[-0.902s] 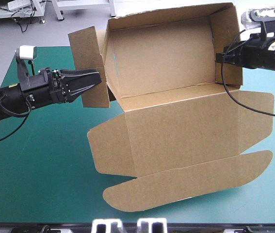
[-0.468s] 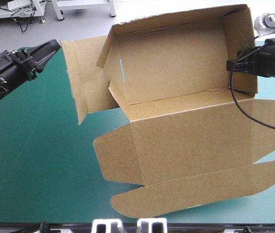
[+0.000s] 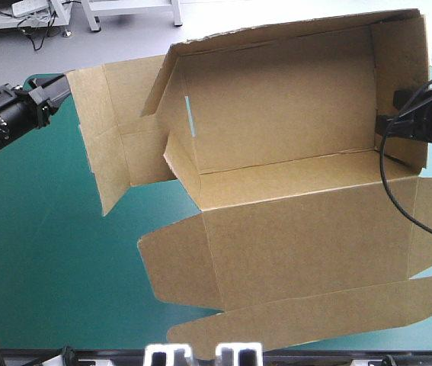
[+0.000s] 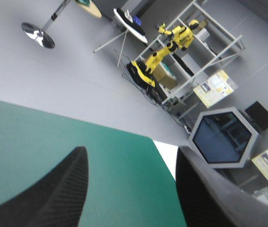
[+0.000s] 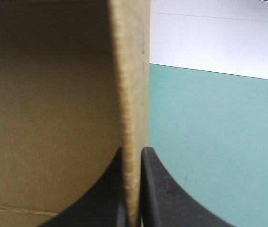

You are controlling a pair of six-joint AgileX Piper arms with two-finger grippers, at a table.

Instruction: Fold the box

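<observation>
The brown box (image 3: 276, 114) stands as an open tray with its walls raised, and its lid (image 3: 307, 236) hangs in the air toward the table's near edge. My right gripper (image 3: 389, 126) is shut on the tray's right wall (image 3: 400, 76); in the right wrist view my right gripper (image 5: 134, 152) pinches the edge of that wall (image 5: 131, 71). The left end flap (image 3: 97, 130) hangs spread out to the left, held by nothing. My left gripper (image 3: 62, 80) is just beyond that flap's upper corner. In its own view my left gripper (image 4: 131, 158) is open with only teal-green cover between the fingers.
Bare teal-green cover (image 3: 48, 252) lies left of the box and under my left arm. The lid's long curved tuck flap (image 3: 315, 313) reaches almost to the table's near edge. The tray's right side stops well short of the table's right edge.
My left gripper has moved off the left end flap and drawn back to the left; the flap has swung open. The box has shifted right with my right gripper.
</observation>
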